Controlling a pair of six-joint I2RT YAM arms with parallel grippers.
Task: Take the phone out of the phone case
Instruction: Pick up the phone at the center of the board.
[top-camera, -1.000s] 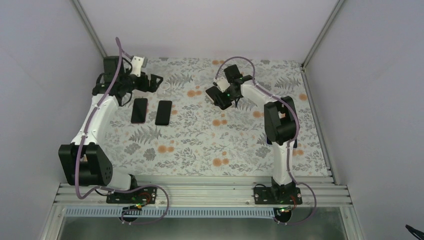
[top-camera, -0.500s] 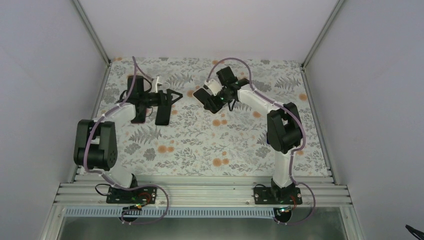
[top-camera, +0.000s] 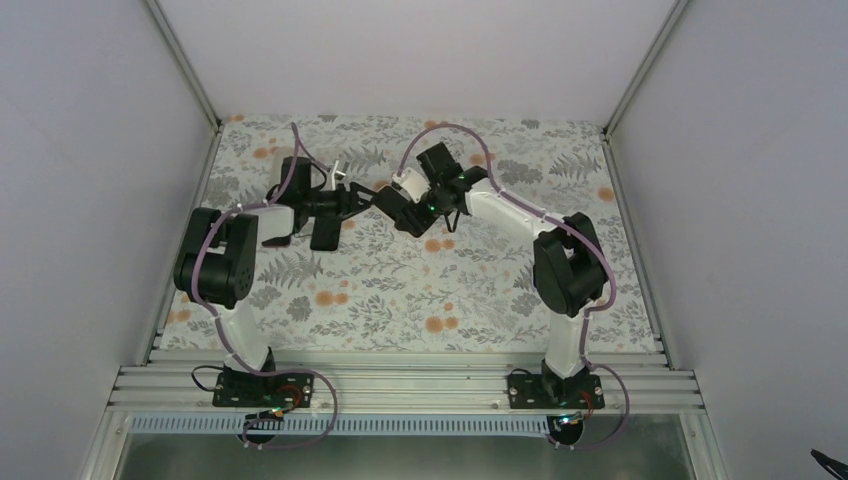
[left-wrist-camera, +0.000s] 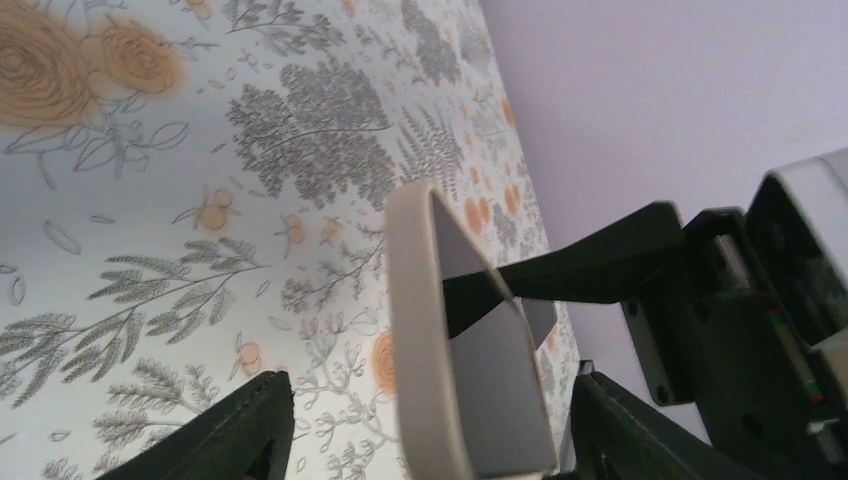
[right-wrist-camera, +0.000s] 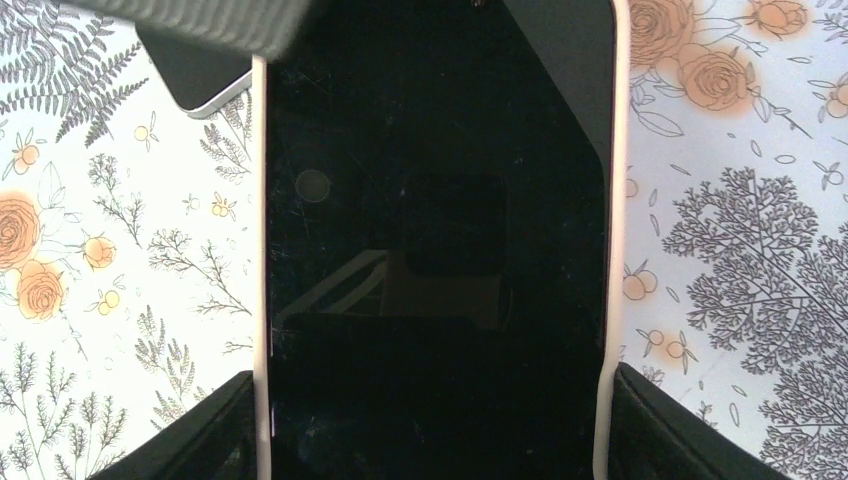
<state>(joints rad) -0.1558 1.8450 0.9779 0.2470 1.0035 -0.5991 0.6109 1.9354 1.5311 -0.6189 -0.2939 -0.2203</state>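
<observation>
Surface: floral tablecloth in grey and orange, spread over the whole table.
Right gripper: clamped on the phone case, one finger pressed against each long edge, lifted off the cloth towards the back middle of the table.
Phone case: pale beige rim, held off the table with the screen side facing the right wrist camera; seen edge-on from the left wrist.
Phone: black, screen dark and lightly scratched, seated inside the case with the beige rim along both long sides.
Right finger: black, lying across the screen side of the case in the left wrist view.
Left gripper: closing, jaws to either side of the free end of the case.
Left fingers: black, one on each side of the case; clear gap on the cloth side, narrower gap on the other, contact there impossible to tell.
Meeting point: both grippers nose to nose in the top view, left reaching in from the left, right from the right.
Spare phone: dark, flat on the cloth just below the left gripper, well apart from the held case.
Second spare phone: dark, flat beside the first, partly hidden under the left arm.
Rail: aluminium, along the near edge, carrying both arm bases.
Walls: plain pale lilac on three sides.
</observation>
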